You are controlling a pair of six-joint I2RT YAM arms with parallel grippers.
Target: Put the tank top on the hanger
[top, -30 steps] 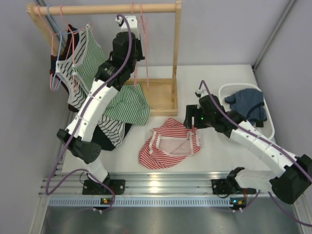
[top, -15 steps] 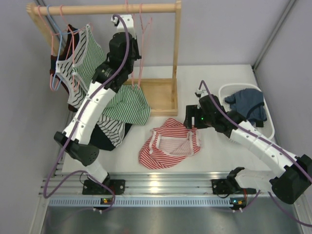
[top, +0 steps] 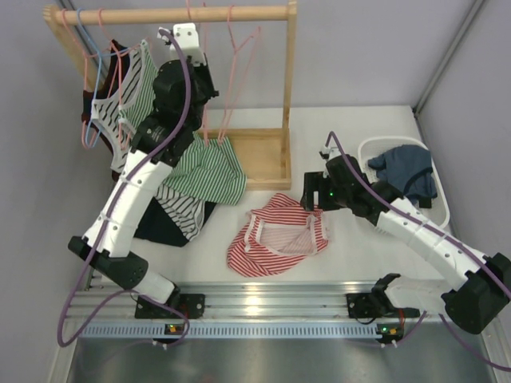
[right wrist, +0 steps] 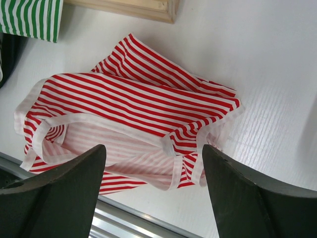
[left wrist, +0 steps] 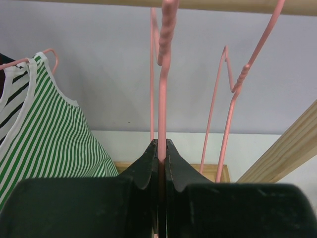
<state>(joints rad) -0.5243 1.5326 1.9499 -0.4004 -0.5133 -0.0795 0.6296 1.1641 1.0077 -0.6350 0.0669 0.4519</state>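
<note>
The red-and-white striped tank top [top: 279,235] lies crumpled on the white table near the front middle; it also fills the right wrist view [right wrist: 133,104]. My right gripper [top: 313,195] is open and hovers just above the top's right edge [right wrist: 153,148], holding nothing. My left gripper [top: 200,80] is raised to the wooden rail and is shut on the wire of a pink hanger [left wrist: 163,74], whose hook hangs on the rail. The wire runs straight up between the closed fingers [left wrist: 148,163]. A second pink hanger [top: 243,72] hangs tilted just to its right.
The wooden rack has a rail [top: 160,14] and a base frame [top: 255,155]. A green-and-white striped top [top: 144,96] and a light blue hanger [top: 97,72] hang at left. The striped garments [top: 207,171] hang down by the base. A white basket [top: 443,211] holds a dark blue garment [top: 407,171].
My left arm has moved left and a little up along the rail with the pink hanger in its grip; the neighbouring hanger has swung. The right arm and tank top have not moved.
</note>
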